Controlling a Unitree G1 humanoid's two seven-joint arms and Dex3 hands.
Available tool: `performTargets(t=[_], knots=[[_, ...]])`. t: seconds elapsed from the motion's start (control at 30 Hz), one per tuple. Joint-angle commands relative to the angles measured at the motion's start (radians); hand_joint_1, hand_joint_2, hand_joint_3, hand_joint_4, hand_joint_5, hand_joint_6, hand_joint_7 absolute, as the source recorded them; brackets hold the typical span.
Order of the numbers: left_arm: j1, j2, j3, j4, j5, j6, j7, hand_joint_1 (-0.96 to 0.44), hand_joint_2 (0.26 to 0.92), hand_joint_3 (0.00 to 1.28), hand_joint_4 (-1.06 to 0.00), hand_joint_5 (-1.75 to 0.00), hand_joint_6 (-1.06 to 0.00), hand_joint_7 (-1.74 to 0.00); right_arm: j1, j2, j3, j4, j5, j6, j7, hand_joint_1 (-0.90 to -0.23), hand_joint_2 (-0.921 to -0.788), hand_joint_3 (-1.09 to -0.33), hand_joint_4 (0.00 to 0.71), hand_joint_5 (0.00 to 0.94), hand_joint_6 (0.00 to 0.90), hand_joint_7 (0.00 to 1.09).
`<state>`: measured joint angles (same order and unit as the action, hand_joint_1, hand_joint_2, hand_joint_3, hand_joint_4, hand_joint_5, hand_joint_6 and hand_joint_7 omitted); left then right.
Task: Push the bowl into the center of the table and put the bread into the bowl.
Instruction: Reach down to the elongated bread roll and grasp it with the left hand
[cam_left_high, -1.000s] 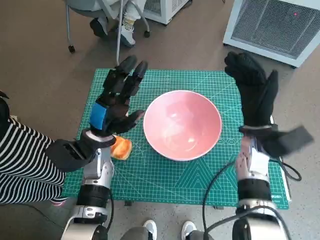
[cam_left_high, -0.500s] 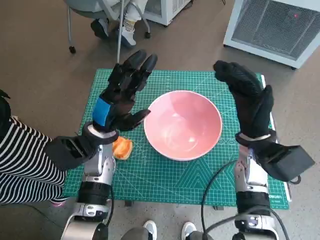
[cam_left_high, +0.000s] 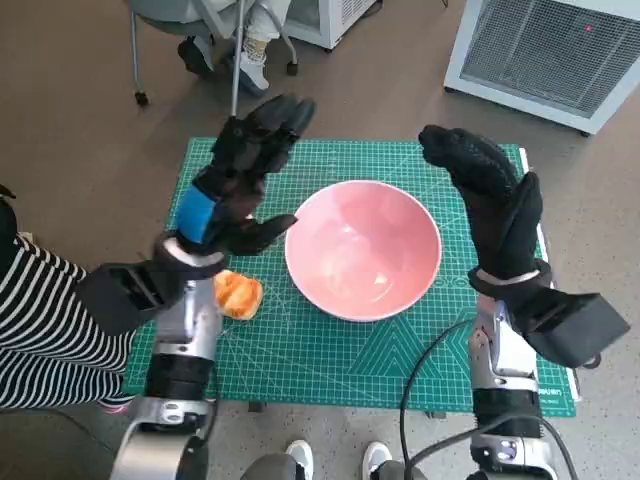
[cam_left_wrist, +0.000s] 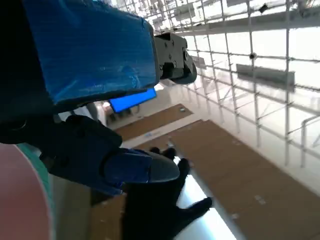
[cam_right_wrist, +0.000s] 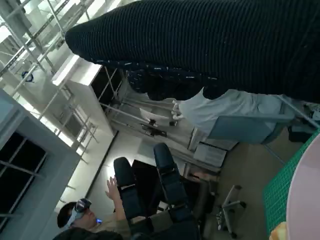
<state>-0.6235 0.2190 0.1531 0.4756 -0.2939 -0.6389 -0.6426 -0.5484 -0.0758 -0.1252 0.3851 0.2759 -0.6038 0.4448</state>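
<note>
A pink bowl (cam_left_high: 363, 250) sits upright near the middle of the green cutting mat (cam_left_high: 330, 345); its rim also shows as a pink edge (cam_left_wrist: 20, 200) in the left wrist view and another (cam_right_wrist: 304, 197) in the right wrist view. An orange piece of bread (cam_left_high: 238, 295) lies on the mat just left of the bowl, below my left wrist. My left hand (cam_left_high: 245, 180) hovers raised at the bowl's left side, fingers spread and pointing away, holding nothing. My right hand (cam_left_high: 490, 195) is raised at the bowl's right side, fingers apart, empty.
A person in a striped sleeve (cam_left_high: 45, 320) sits at the table's left edge. A white grilled unit (cam_left_high: 545, 50) stands on the floor beyond the right corner, and chair legs with feet (cam_left_high: 235, 55) beyond the far edge. Another person (cam_right_wrist: 80, 215) shows in the right wrist view.
Both hands have lifted slightly, the right one moving left and a little nearer to me, still clear of the bowl's right rim. Bowl and bread have stayed put.
</note>
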Motion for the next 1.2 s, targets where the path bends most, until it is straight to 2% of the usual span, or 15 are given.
performTargets(t=[0.03, 0.1, 0.17, 0.2, 0.3, 0.43, 0.7, 1.2], knots=[[-0.016, 0.19, 0.015, -0.028, 0.136, 0.009, 0.012, -0.5, 0.921, 0.19, -0.15, 0.0, 0.0, -0.52, 0.045, -0.01, 0.003, -0.031, -0.006, 0.033, -0.016, -0.722, -0.921, -0.695, 0.155, 0.005, 0.183, 0.25], [-0.008, 0.267, 0.008, -0.064, 0.16, 0.059, -0.02, -0.44, 0.84, 0.12, -0.14, 0.0, -0.01, -0.49, 0.051, -0.013, 0.002, -0.045, -0.004, 0.043, -0.019, -0.722, -0.921, -0.693, 0.157, 0.006, 0.182, 0.26], [0.0, 0.37, -0.008, -0.107, 0.185, 0.133, -0.087, -0.43, 0.822, 0.09, -0.14, 0.0, -0.01, -0.48, 0.056, -0.016, -0.002, -0.056, 0.001, 0.051, -0.02, -0.722, -0.921, -0.693, 0.157, 0.006, 0.181, 0.26], [0.003, 0.408, -0.015, -0.125, 0.193, 0.163, -0.111, -0.25, 0.775, 0.05, -0.13, 0.0, -0.06, -0.43, 0.057, -0.017, -0.003, -0.06, 0.002, 0.055, -0.021, -0.725, -0.921, -0.691, 0.16, 0.007, 0.181, 0.26], [0.016, 0.503, -0.033, -0.178, 0.212, 0.263, -0.177, -0.03, 0.748, 0.02, -0.11, 0.0, -0.16, -0.29, 0.061, -0.02, -0.007, -0.069, 0.006, 0.066, -0.025, -0.729, -0.921, -0.687, 0.165, 0.008, 0.182, 0.27], [0.038, 0.576, -0.05, -0.242, 0.246, 0.337, -0.208, 0.09, 0.751, 0.02, -0.1, 0.0, -0.22, -0.16, 0.065, -0.02, -0.01, -0.082, 0.008, 0.079, -0.031, -0.73, -0.921, -0.683, 0.176, 0.013, 0.182, 0.27], [0.099, 0.654, -0.07, -0.362, 0.31, 0.415, -0.204, 0.08, 0.752, 0.02, -0.1, 0.0, -0.27, -0.08, 0.074, -0.015, -0.011, -0.1, 0.005, 0.091, -0.051, -0.726, -0.921, -0.681, 0.193, 0.017, 0.185, 0.29], [0.148, 0.666, -0.165, -0.455, 0.418, 0.521, -0.214, -0.01, 0.754, 0.02, -0.15, -0.01, -0.31, -0.03, 0.081, -0.011, -0.006, -0.103, 0.011, 0.101, -0.054, -0.724, -0.921, -0.682, 0.195, 0.012, 0.18, 0.3]])
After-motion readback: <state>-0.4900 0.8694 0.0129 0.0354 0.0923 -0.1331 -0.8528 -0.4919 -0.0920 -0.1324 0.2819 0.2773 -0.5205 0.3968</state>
